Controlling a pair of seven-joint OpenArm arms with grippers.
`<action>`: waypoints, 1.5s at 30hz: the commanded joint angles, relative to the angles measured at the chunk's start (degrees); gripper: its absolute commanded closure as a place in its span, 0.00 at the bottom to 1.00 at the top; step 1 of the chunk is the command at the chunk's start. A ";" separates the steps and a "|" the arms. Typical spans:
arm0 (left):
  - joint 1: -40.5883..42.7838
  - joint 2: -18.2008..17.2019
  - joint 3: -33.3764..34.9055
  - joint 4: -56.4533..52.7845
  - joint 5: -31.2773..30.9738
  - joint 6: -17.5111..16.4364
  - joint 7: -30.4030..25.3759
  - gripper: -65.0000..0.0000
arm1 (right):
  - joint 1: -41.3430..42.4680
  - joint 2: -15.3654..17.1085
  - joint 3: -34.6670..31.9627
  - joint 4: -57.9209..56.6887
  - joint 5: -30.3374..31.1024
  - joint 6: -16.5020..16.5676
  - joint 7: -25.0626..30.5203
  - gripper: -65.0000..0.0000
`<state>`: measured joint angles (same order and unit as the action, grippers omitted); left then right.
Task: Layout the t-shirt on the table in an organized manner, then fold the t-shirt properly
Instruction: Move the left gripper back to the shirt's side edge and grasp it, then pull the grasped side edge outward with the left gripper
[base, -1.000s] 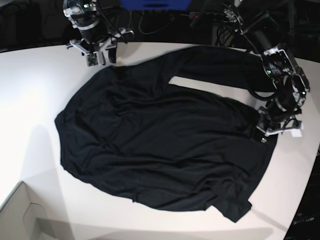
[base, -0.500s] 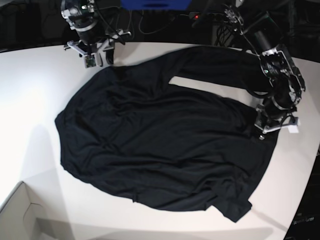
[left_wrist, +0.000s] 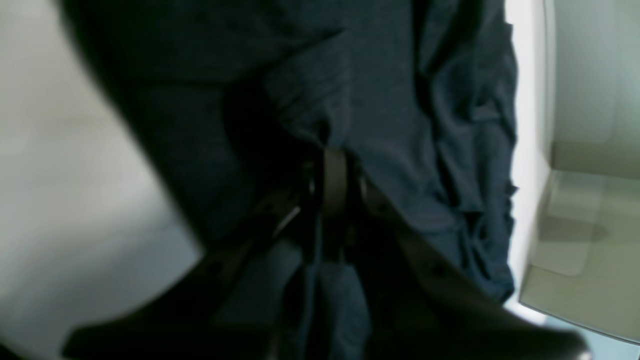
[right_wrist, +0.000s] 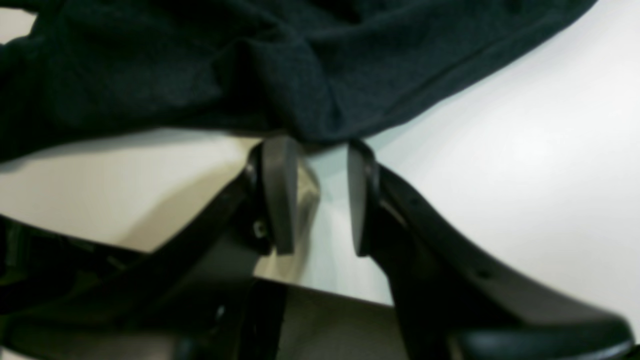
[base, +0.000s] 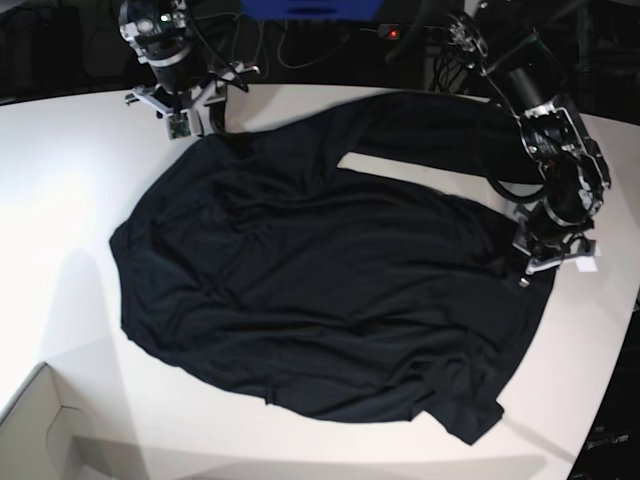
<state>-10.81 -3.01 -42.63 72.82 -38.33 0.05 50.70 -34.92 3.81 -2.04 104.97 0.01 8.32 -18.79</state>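
Observation:
The black t-shirt (base: 320, 270) lies spread, wrinkled, on the white table (base: 60, 180). My left gripper (base: 527, 264) is at the shirt's right edge. In the left wrist view the gripper (left_wrist: 333, 175) is shut on a bunched fold of the t-shirt (left_wrist: 410, 100). My right gripper (base: 193, 122) is at the shirt's far left corner. In the right wrist view it (right_wrist: 317, 195) is open, its fingertips (right_wrist: 280, 195) just under the edge of the t-shirt (right_wrist: 200, 65), with bare table (right_wrist: 500, 150) between them.
A pale cardboard box corner (base: 40, 430) sits at the near left; it also shows in the left wrist view (left_wrist: 585, 225). The table's curved edge runs close past the left gripper on the right. Cables and dark equipment lie behind the table.
The right arm has barely moved at the shirt's far corner. The left gripper stays on the shirt's right edge, barely moved.

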 joint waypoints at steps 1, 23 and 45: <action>-0.75 -0.73 -0.05 1.78 -0.93 -0.27 -0.28 1.00 | -0.12 0.27 -0.02 0.75 0.12 0.25 1.34 0.72; 21.31 -2.84 -25.37 16.99 -21.41 -0.27 10.45 1.00 | 2.26 -0.08 3.58 -1.19 0.30 0.08 1.69 0.71; 19.12 -5.39 -25.54 8.55 -23.52 -0.36 10.62 0.51 | 3.40 1.15 5.34 2.77 0.30 0.25 1.78 0.60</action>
<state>8.75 -6.92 -67.85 80.12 -58.83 -0.23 61.54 -31.70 4.89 3.36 106.52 0.01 8.34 -18.37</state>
